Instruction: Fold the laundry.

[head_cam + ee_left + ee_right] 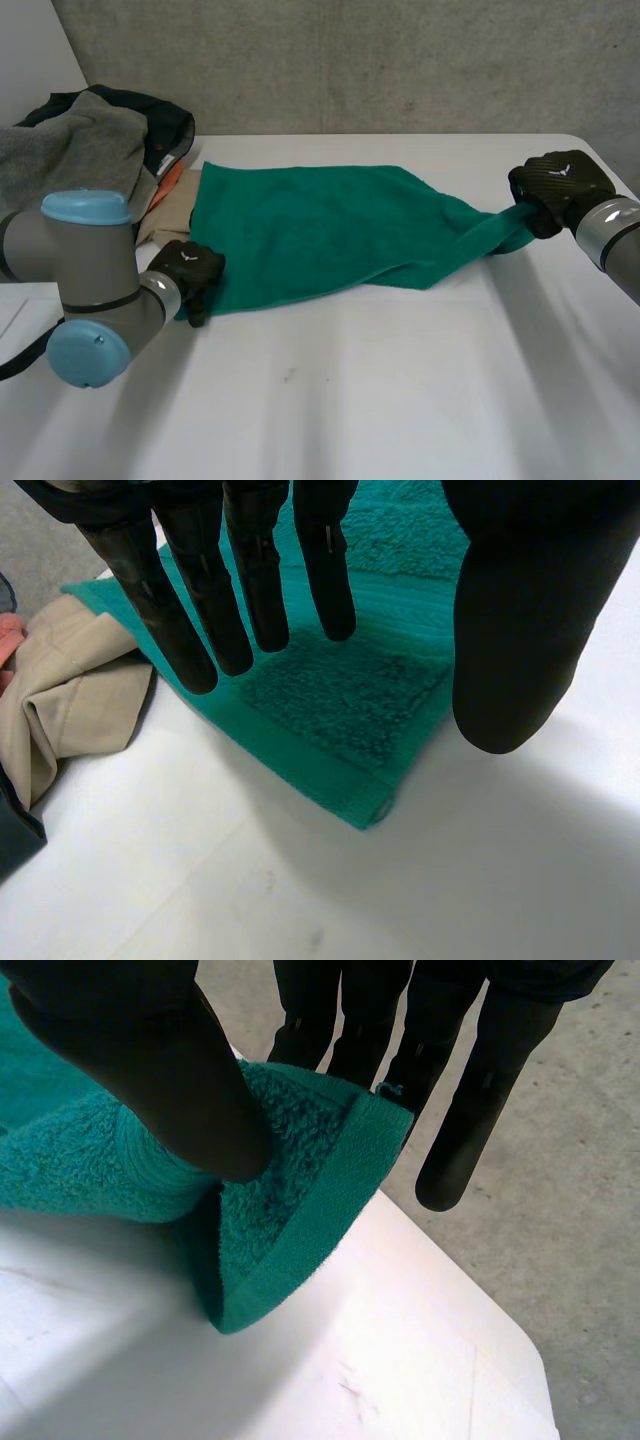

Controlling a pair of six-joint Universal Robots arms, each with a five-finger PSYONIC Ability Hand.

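Observation:
A green towel lies spread across the white table, its right end pulled into a stretched tail. My right hand is shut on that right corner. In the right wrist view the thumb pinches the towel's hemmed corner against the fingers, well above the table. My left hand is at the towel's near left corner. In the left wrist view its fingers are straight and spread from the thumb, hovering over that corner without gripping it.
A heap of laundry sits at the table's far left: a grey garment, a dark one, and a beige cloth touching the towel's left edge. The table's right corner and the concrete floor lie just past my right hand.

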